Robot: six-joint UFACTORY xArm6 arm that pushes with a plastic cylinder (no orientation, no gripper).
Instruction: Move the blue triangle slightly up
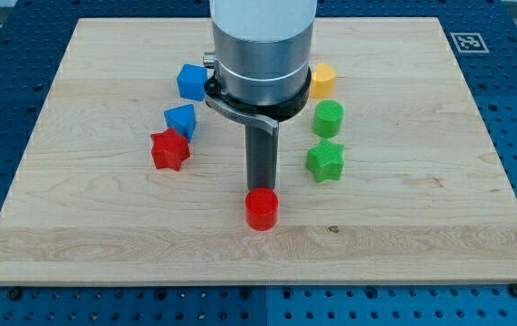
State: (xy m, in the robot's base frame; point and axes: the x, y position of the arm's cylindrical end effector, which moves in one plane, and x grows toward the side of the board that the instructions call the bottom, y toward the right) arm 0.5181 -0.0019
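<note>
The blue triangle (180, 119) lies left of the board's middle, touching the red star (169, 150) just below and left of it. My rod comes down from the large grey arm body at the view's top centre. My tip (260, 188) sits at the top edge of the red cylinder (261, 209), which hides its very end. The tip is well to the right of and below the blue triangle, not touching it.
A blue cube-like block (191, 81) lies above the triangle. A yellow block (322, 80), a green cylinder (329, 119) and a green star (325, 161) stand in a column right of the rod. The wooden board (421, 226) ends on all sides.
</note>
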